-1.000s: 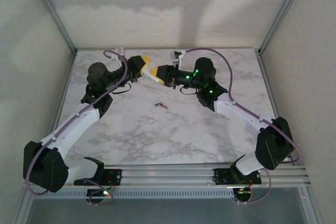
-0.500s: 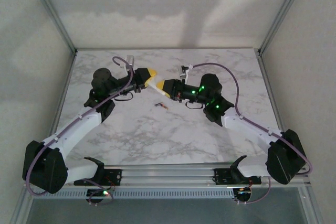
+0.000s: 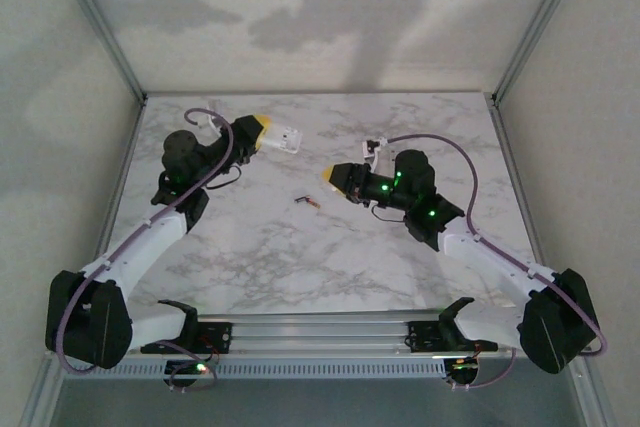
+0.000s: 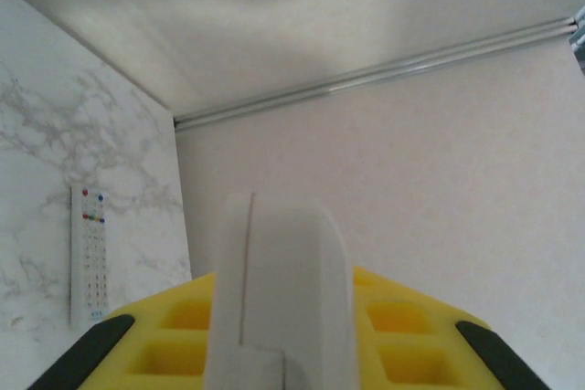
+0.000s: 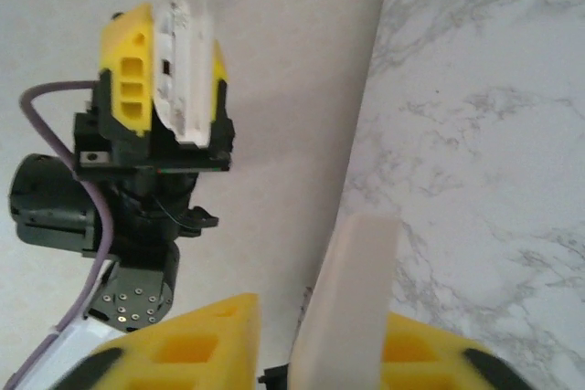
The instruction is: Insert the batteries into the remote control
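The marble bench (image 3: 400,247) carries two arms bolted at its near edge. The left arm (image 3: 140,247) rises from its base and reaches toward the far left part of the bench, wrist turned so the left gripper (image 3: 262,133) points to the right. It is clenched on a white remote (image 3: 285,137), which is raised off the marble and sticks out beyond the yellow fingers. The right wrist view shows the remote's end as an opened hollow. The right arm (image 3: 490,252) stretches from the near right corner toward the middle, elbow low, and its right gripper (image 3: 330,177) points left at the other gripper, well apart from it. It is closed on one pale flat strip (image 5: 352,303) standing between its yellow fingers. There are two remotes: the held one and a second remote (image 4: 87,258) with coloured buttons lying flat on the marble in the left wrist view. One battery (image 3: 308,201), dark with an orange end, lies on the bench between the two grippers, nearer the right one. It is too small to tell whether more than one lies there.
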### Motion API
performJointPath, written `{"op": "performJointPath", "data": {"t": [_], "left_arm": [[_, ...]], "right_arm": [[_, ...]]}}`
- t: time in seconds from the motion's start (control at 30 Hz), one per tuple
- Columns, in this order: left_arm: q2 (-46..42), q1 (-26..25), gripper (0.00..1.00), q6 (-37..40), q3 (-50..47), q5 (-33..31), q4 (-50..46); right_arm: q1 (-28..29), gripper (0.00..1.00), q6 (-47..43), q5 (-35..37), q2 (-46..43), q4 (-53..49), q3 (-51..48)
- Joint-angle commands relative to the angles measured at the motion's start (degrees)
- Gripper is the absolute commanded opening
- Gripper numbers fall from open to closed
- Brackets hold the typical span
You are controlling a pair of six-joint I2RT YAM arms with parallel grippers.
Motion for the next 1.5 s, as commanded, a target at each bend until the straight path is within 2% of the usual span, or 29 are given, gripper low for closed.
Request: {"op": "performJointPath", "data": {"t": [0.0,0.07,0.13,0.3,0.37,0.47,0.6,0.7,0.77,0.83,0.9,0.97,1.07,1.2,1.33,1.4,1.47], "left_arm": [[-1.7,-0.9,0.00,2.2,0.2,-3.4,2.8],[-1.9,-0.9,0.00,2.9,0.3,-4.1,1.1],[-2.2,-1.0,0.00,3.9,0.0,-4.9,-0.3],[-3.5,-1.5,0.00,9.0,-0.1,-4.6,-5.7],[-4.1,-2.6,0.00,12.3,0.0,-4.1,-8.5],[-4.6,-5.1,0.00,17.9,0.7,-3.7,-15.3],[-4.2,-8.8,0.00,22.7,-0.2,-3.6,-20.8],[-3.9,-10.5,0.00,23.4,-2.3,-3.3,-21.5],[-3.7,-11.1,0.00,23.6,-3.6,-3.2,-21.6],[-3.9,-11.3,0.00,23.6,-5.0,-3.3,-21.7],[-4.1,-11.3,0.00,23.7,-6.3,-4.0,-22.1],[-4.2,-11.2,0.00,23.6,-7.0,-4.2,-22.0],[-3.9,-11.6,0.00,24.1,-7.6,-4.8,-22.8],[-3.1,-13.3,0.00,24.9,-8.1,-7.7,-26.0],[-2.1,-16.2,0.00,21.4,-11.5,-13.5,-27.3],[-1.2,-17.3,0.00,21.2,-14.1,-12.2,-23.6],[2.5,-18.8,0.00,24.2,-13.7,-11.1,-24.9]], "right_arm": [[0.1,0.14,-1.1,0.7,0.0,0.3,-0.4],[0.1,0.04,-1.7,1.9,-0.1,-0.6,-0.3],[-0.1,0.00,-2.3,4.9,-1.1,-4.2,-0.8],[-3.6,0.00,-10.6,12.6,-2.7,-17.7,-2.9],[-5.9,0.01,-14.3,13.8,-0.9,-20.7,-4.7],[-6.4,0.02,-20.5,15.2,4.1,-25.4,-4.9],[-6.5,0.03,-21.5,12.6,12.3,-20.9,-7.7],[-6.5,0.04,-19.4,8.5,18.4,-12.2,-10.8],[-6.5,0.05,-18.2,9.0,20.8,-10.4,-11.9],[-6.5,0.10,-17.1,12.0,21.7,-12.5,-12.3],[-6.5,0.26,-15.7,15.6,20.4,-15.8,-13.0],[-6.5,0.37,-14.7,19.6,17.9,-20.4,-13.5],[-6.5,0.48,-13.9,25.7,12.6,-29.5,-12.4],[-6.5,0.68,-14.5,32.6,2.2,-38.7,-9.3],[-5.7,0.81,-22.6,30.0,-6.3,-38.5,-4.4],[-4.2,0.82,-27.9,26.1,-8.2,-36.4,-2.3],[-3.0,0.82,-31.9,22.9,-8.4,-35.0,-0.8]]}}
